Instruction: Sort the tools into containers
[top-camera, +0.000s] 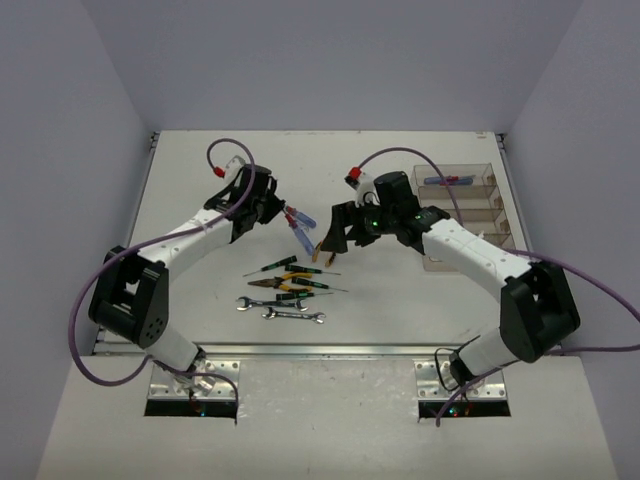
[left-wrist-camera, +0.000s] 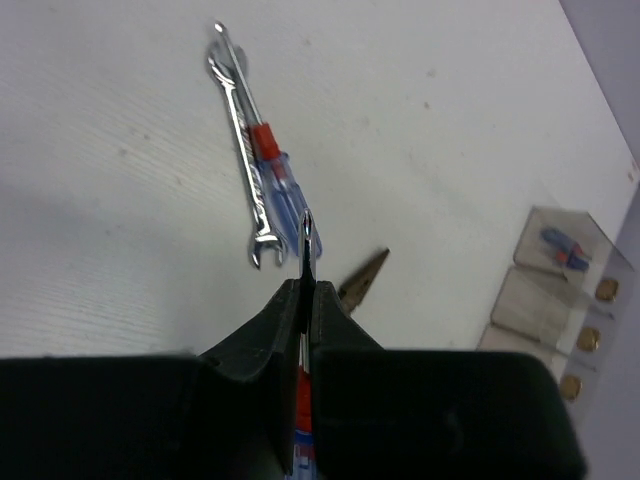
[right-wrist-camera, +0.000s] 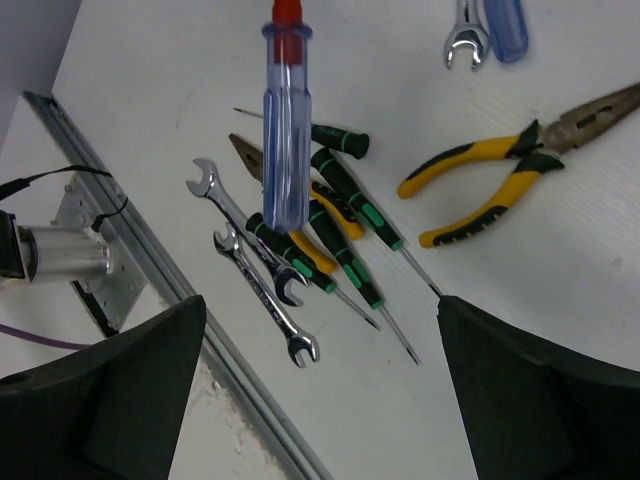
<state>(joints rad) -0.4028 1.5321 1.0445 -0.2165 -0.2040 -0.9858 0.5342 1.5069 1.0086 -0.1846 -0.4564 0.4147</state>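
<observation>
"Blue-handled screwdriver (right-wrist-camera: 285, 150), location?"
"Pinched by its shaft in my left gripper (left-wrist-camera: 305, 292), jaws pressed together, clear of the bench (top-camera: 200, 170)."
"Right gripper (right-wrist-camera: 320, 390)?"
"Spread wide, holding nothing, above the green-handled screwdrivers (right-wrist-camera: 358, 200), wrenches (right-wrist-camera: 240, 224) and pliers (right-wrist-camera: 500, 195)."
"Containers (top-camera: 470, 215)?"
"Far right of the bench; another screwdriver (top-camera: 447, 181) lies in the farthest bin."

White table (top-camera: 200, 165), tools (top-camera: 292, 285) (wrenches (top-camera: 293, 316), pliers (top-camera: 275, 283)), clear bins (top-camera: 470, 200)
</observation>
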